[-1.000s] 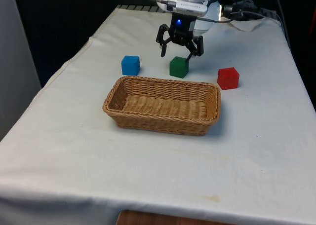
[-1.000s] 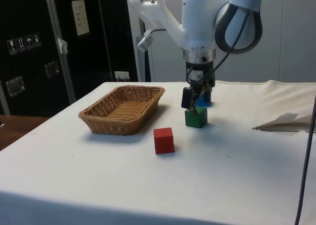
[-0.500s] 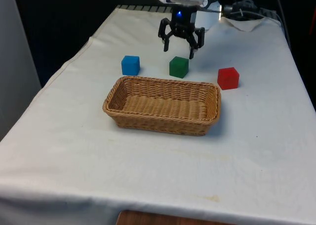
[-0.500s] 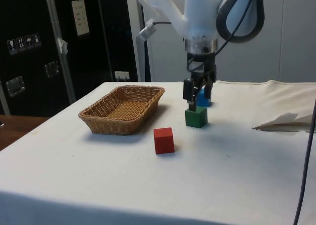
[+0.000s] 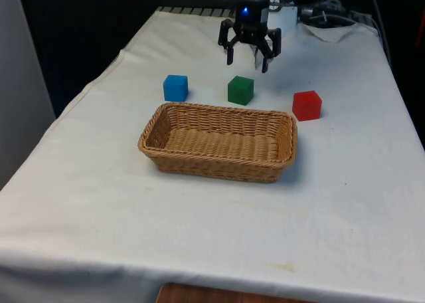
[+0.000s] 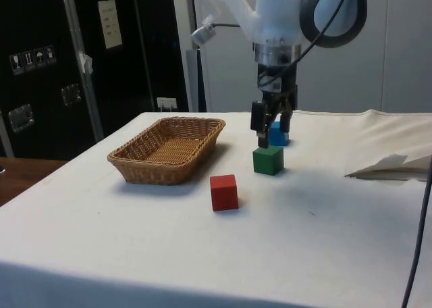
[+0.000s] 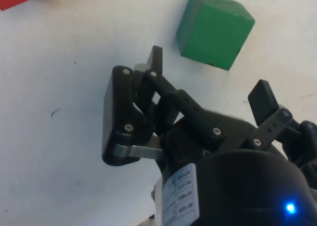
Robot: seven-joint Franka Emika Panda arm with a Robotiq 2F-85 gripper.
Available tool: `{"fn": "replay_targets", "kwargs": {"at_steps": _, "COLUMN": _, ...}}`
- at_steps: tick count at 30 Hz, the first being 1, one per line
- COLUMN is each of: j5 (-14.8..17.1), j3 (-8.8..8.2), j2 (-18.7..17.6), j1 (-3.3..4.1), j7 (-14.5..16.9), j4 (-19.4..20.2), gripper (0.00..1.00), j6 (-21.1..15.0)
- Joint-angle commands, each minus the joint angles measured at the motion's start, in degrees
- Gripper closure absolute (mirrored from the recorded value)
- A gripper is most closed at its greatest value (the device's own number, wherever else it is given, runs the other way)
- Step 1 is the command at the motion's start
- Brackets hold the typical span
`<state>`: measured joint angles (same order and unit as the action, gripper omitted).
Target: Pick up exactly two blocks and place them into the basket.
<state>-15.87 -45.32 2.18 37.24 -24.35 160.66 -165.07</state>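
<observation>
table (image 5: 199,223): white cloth | curtains (image 5: 86,24): black | cabinets (image 6: 40,65): dark | wall (image 6: 405,44): pale

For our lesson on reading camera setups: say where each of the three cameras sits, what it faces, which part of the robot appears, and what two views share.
Front view: looks along the table over the basket at the open gripper above the green block.
Side view: from the table's side, facing dark cabinets; the white arm reaches down.
Wrist view: on the wrist, looking down past a finger at the cloth.
Shared: all three show the green block and the red block.
</observation>
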Motion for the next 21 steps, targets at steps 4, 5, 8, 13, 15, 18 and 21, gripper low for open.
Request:
{"fn": "replay_targets", "kwargs": {"at_steps": 4, "j5": 1.2, "j3": 1.15, "j2": -0.6, "j1": 0.8, "j7": -0.8, "j4": -0.1, "gripper": 0.0, "j6": -0.3}}
{"fn": "replay_targets", "kwargs": {"at_steps": 5, "j5": 1.3, "j3": 1.38, "j2": -1.0, "j1": 0.86, "j7": -0.9, "j4": -0.2, "gripper": 0.0, "j6": -0.5}}
{"fn": "replay_targets", "kwargs": {"at_steps": 8, "j5": 1.4, "j3": 1.83, "j2": -1.7, "j1": 0.86, "j7": -1.1, "j4": -0.3, "gripper": 0.0, "j6": -0.7}}
{"fn": "replay_targets", "kwargs": {"at_steps": 13, "j5": 1.8, "j3": 2.98, "j2": -4.2, "j1": 0.69, "j7": -1.1, "j4": -0.9, "gripper": 0.0, "j6": -1.9}}
{"fn": "replay_targets", "kwargs": {"at_steps": 15, "j5": 0.9, "j3": 2.81, "j2": -5.6, "j1": 0.69, "j7": -1.9, "j4": -1.6, "gripper": 0.0, "j6": -1.9}}
{"fn": "replay_targets", "kwargs": {"at_steps": 18, "j5": 2.1, "j3": 3.32, "j2": -6.0, "j1": 0.34, "j7": -0.7, "j4": -0.9, "gripper": 0.0, "j6": -3.2}}
{"fn": "replay_targets", "kwargs": {"at_steps": 21, "j5": 2.3, "j3": 3.5, "j2": -7.0, "j1": 0.0, "j7": -0.3, "j4": -0.8, "gripper": 0.0, "j6": -4.0}}
